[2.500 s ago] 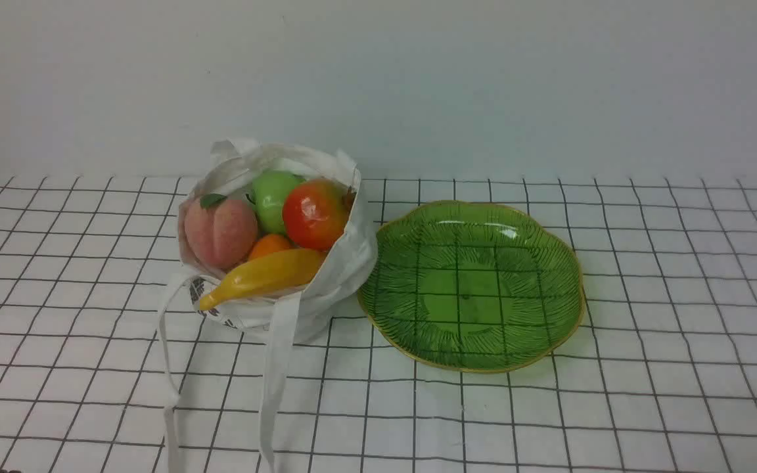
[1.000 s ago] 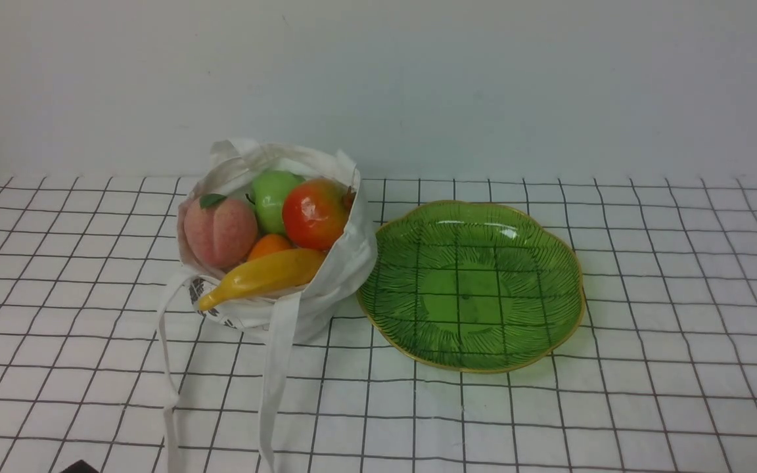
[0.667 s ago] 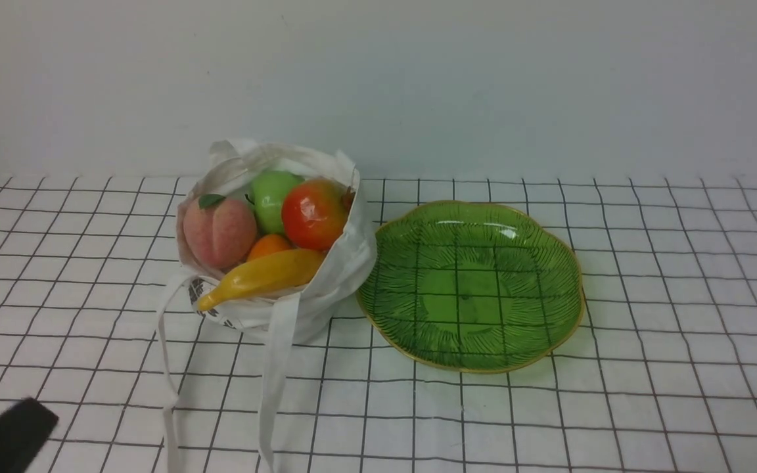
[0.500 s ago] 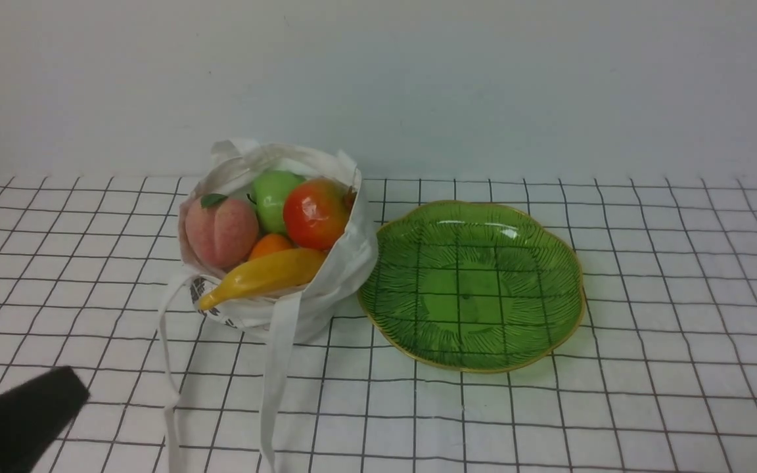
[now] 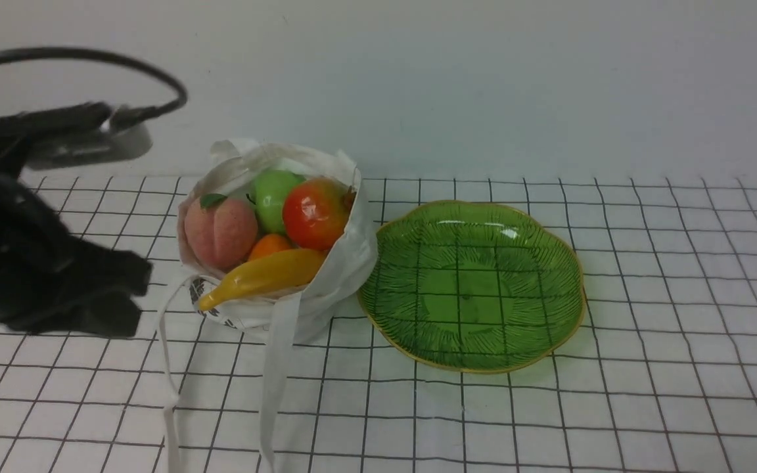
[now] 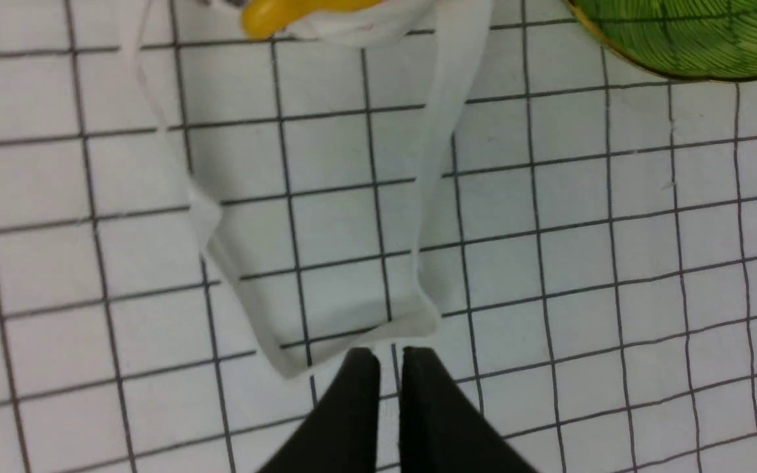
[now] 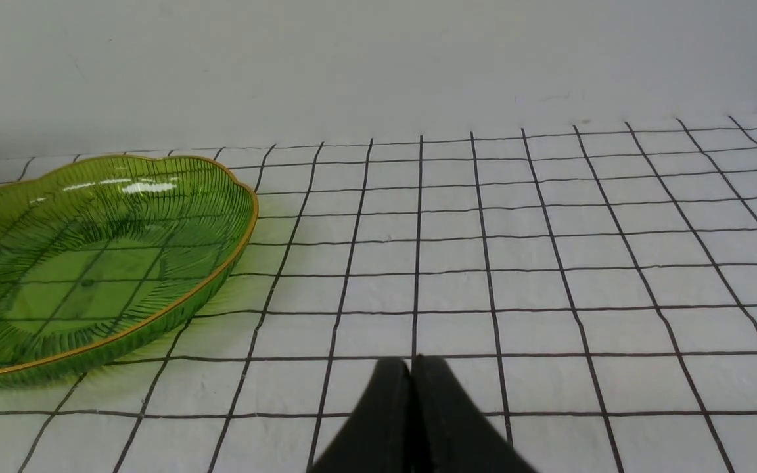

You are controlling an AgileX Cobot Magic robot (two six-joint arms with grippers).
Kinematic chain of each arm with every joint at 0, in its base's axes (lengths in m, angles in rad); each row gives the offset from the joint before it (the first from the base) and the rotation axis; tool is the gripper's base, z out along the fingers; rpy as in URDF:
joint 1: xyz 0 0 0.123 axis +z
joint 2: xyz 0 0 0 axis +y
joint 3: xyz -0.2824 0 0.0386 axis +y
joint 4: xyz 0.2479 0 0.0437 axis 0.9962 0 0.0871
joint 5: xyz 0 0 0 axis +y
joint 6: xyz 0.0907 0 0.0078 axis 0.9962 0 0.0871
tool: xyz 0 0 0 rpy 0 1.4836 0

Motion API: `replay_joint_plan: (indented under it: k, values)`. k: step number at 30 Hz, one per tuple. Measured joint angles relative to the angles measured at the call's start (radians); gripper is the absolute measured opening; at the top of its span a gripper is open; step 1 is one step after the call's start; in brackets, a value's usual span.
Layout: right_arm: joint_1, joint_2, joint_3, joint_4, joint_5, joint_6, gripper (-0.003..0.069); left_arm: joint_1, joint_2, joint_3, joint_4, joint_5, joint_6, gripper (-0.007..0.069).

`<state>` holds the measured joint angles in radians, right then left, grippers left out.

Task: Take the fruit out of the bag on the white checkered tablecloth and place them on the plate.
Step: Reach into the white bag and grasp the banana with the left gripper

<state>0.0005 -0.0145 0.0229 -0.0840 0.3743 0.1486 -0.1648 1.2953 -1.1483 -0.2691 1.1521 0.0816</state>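
Fruit in bag, front view, only the banana, left wrist view

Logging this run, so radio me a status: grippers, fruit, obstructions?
Left end effector slightly open, empty; right end effector shut. Fruit in bag, plate bare. Straps trail nearside, possible snag.

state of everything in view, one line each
left gripper: slightly open, nothing between the fingertips but a view of the cloth
right gripper: shut, empty
bag: mouth open, straps trailing on the cloth
banana: in the bag, narrow end poking out
peach: in the bag
green apple: in the bag
red apple: in the bag
orange: in the bag, partly covered
plate: empty
tablecloth: spread out
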Motion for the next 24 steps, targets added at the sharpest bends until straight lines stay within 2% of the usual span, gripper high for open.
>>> replay_joint_plan:
  k: [3, 6, 10, 14, 17, 24]
  values:
    - [0.0, 0.0, 0.0, 0.0, 0.0, 0.0, -0.0014, -0.086, 0.128, -0.095, 0.07, 0.0, -0.007, 0.0101]
    - [0.0, 0.0, 0.0, 0.0, 0.0, 0.0, -0.0014, -0.118, 0.197, -0.144, 0.133, -0.001, -0.028, 0.0139]
    - [0.0, 0.0, 0.0, 0.0, 0.0, -0.001, -0.0014, -0.151, 0.342, -0.262, 0.252, -0.013, -0.089, 0.0295]
    - [0.0, 0.0, 0.0, 0.0, 0.0, -0.002, -0.0014, -0.154, 0.409, -0.297, 0.269, -0.055, -0.082, 0.0405]
    - [0.0, 0.0, 0.0, 0.0, 0.0, -0.002, -0.0014, -0.154, 0.461, -0.307, 0.269, -0.1, -0.02, 0.0501]
    - [0.0, 0.0, 0.0, 0.0, 0.0, -0.002, -0.0014, -0.154, 0.539, -0.307, 0.269, -0.134, 0.083, 0.0541]
